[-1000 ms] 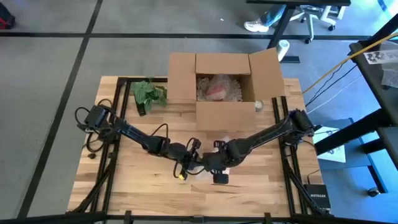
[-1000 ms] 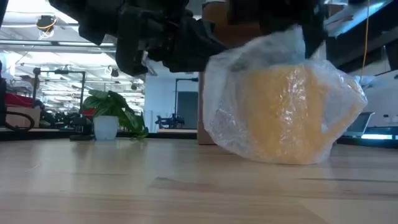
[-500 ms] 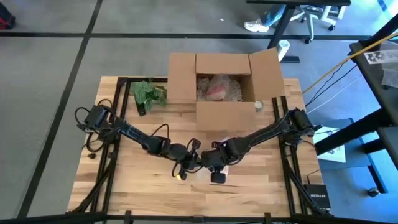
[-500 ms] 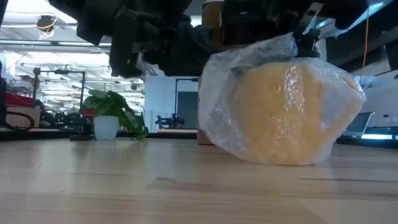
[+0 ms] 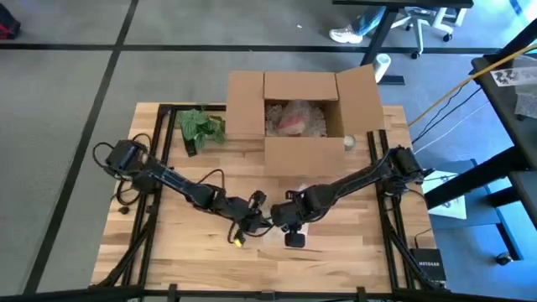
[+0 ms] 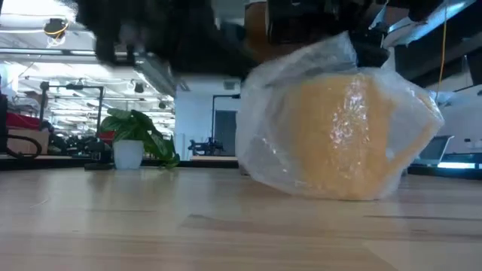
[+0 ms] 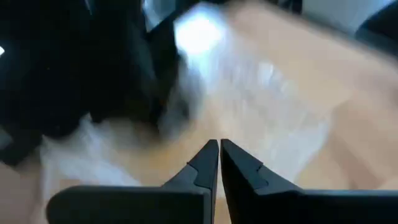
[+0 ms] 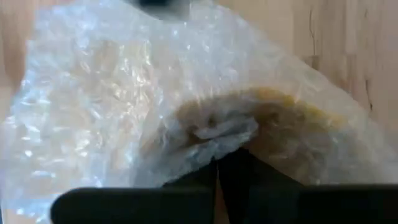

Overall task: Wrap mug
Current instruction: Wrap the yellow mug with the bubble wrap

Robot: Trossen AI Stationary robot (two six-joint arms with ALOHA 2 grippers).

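Since a second ago, left gripper (image 7: 219, 152), clenched empty, had withdrawn from the wrapped mug (image 6: 348, 135); right gripper (image 8: 231, 163) pinched its bubble wrap (image 8: 112, 93).

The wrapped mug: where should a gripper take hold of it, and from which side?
Judging by its pose, pinch the gathered bubble wrap bunched above the yellow mug, coming down from above. The mug stands upright on the table; its wrapped sides bulge wide and loose, while the right gripper already pinches a fold there.

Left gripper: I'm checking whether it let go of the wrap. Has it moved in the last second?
Yes. In the high view the left gripper has drawn back from the bubble-wrapped mug, away from the cardboard box.
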